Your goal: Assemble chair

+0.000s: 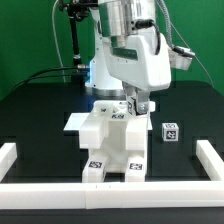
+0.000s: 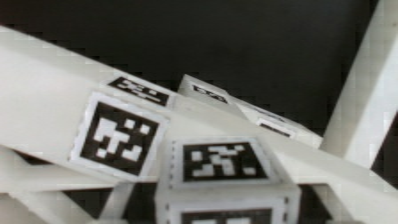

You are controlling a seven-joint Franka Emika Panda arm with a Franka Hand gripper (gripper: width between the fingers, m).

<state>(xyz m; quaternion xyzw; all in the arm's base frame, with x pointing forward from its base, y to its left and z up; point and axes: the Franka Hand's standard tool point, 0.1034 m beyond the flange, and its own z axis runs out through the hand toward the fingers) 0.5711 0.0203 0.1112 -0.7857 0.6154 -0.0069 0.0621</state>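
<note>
The arm [image 1: 128,50] reaches in from the far edge of the table [image 1: 40,110]. Its white wrist housing is held roughly upright and the gripper [image 1: 134,108] points straight down. The fingertips are at the upper rear of the chair [image 1: 108,140], on the side toward the exterior view's right, level with its topmost parts. The jaws stand partly apart and close against the white plastic. They clasp a part of the chair. The chair is a chunky stepped white block of joined slabs and bars. It sits at the middle of the table and extends toward the near edge, where it comes close to the front border rail [image 1: 110,190]. Tag markers [image 1: 97,163] show on its lower front faces. One loose cube [image 1: 170,131] bearing a tag stands apart from the chair, toward the table edge on the exterior view's right. The wrist view shows only tilted white slabs at close range, carrying several tags [image 2: 118,135] against the black surface. No fingertip can be made out there with certainty.
</note>
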